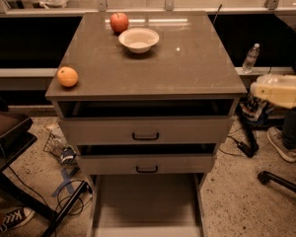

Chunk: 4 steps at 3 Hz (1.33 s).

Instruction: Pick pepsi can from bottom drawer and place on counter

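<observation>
My gripper [259,94] is at the right of the cabinet, level with the counter's edge and just beyond its right front corner. It is shut on the pepsi can [254,110], a dark blurred can hanging under the pale fingers. The counter [187,65] is a grey-brown slab on top of the cabinet. The bottom drawer [145,206] is pulled far out at the bottom of the view, and its tray shows nothing inside.
On the counter are a red apple [119,21], a white bowl [138,39] and an orange [67,76] at the left front corner. The two upper drawers [145,131] stand slightly open. A water bottle [250,58] stands behind on the right. Cables and shoes lie on the floor.
</observation>
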Each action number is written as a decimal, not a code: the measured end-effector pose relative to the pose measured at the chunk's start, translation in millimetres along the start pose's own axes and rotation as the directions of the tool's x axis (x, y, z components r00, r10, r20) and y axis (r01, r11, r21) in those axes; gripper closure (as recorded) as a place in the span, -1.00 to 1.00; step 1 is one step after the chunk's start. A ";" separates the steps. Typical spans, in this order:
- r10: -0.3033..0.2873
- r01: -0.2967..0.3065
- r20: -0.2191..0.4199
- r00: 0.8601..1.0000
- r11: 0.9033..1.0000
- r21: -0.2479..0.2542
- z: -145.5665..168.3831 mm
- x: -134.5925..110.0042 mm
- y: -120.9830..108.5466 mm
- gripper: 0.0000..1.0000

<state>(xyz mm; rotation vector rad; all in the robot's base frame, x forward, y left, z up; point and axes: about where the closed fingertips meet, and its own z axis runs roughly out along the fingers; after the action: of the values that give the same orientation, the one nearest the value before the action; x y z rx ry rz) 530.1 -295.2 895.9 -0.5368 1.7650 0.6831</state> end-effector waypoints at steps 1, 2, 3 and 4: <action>0.025 -0.025 0.022 0.999 0.999 0.032 10.3 -50.9 -13.2 1.00; 0.042 -0.043 0.075 0.996 0.999 0.005 49.7 -91.1 -27.8 1.00; 0.025 -0.024 0.107 0.994 1.000 -0.009 98.8 -111.1 -39.5 1.00; 0.000 0.002 0.127 0.992 1.000 -0.015 155.1 -126.2 -56.1 1.00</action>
<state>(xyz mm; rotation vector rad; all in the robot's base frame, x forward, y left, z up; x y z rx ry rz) 710.8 -227.7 972.8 -0.4934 1.6420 0.7152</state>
